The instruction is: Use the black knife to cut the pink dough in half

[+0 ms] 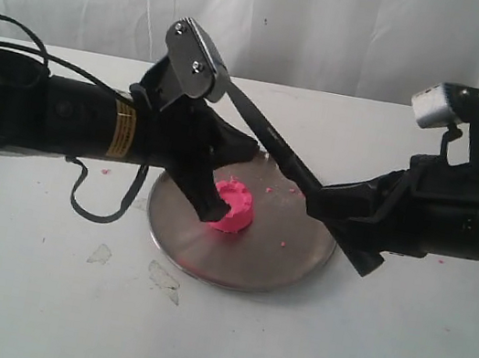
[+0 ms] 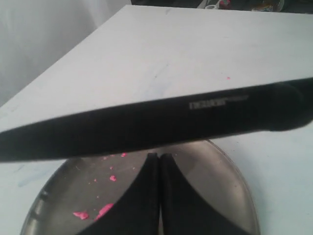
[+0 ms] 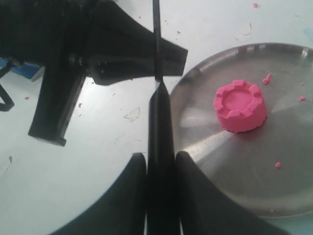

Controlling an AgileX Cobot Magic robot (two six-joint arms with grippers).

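Note:
The pink dough [image 1: 234, 208] [image 3: 240, 106] stands whole, notched top up, on a round steel plate [image 1: 272, 259] [image 3: 274, 186]. My right gripper [image 1: 332, 205] [image 3: 160, 159] is shut on the handle of the black knife [image 1: 266, 133] [image 3: 160, 112]. The blade slants up and to the left above the plate, clear of the dough. My left gripper [image 1: 214, 210] [image 2: 159, 156] is shut and holds nothing. Its tips hang high above the dough, and the right wrist view shows them apart from it. In the left wrist view the knife [image 2: 146, 122] crosses above the plate [image 2: 220, 176] and the dough is hidden.
Small pink crumbs [image 2: 80, 214] [image 3: 278, 165] lie on the plate and table. Two clear scraps [image 1: 165, 277] lie in front of the plate. A black cable loop [image 1: 92, 199] hangs under the left arm. A white curtain hangs behind the table.

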